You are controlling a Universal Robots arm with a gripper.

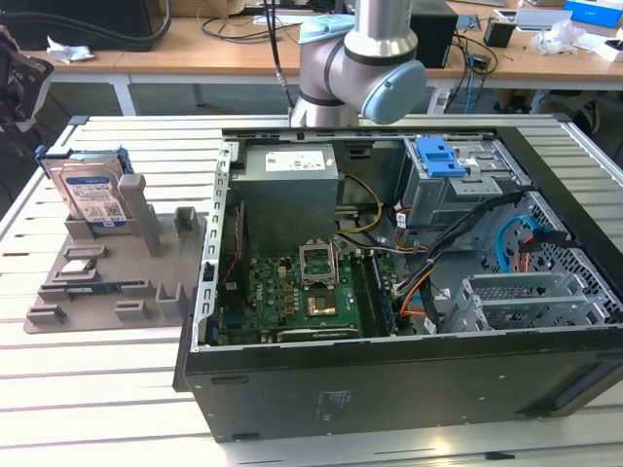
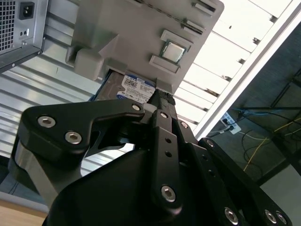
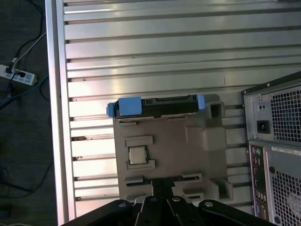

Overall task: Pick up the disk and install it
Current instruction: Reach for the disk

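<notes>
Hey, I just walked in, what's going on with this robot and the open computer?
A robot arm is working next to an open computer case on a slatted metal table. The disk, in its blue bracket, stands on edge in a grey holder tray at the exterior view's left of the case, not yet picked up. In the first wrist view the end effector hangs over the tray, on the side away from the disk.

I can read nothing: print on the white-and-blue label [image 1: 99, 202] of the flat silver disk [image 1: 82, 172] and the white sticker [image 1: 297, 161] of the grey metal box [image 1: 287, 209] is illegible.
</notes>
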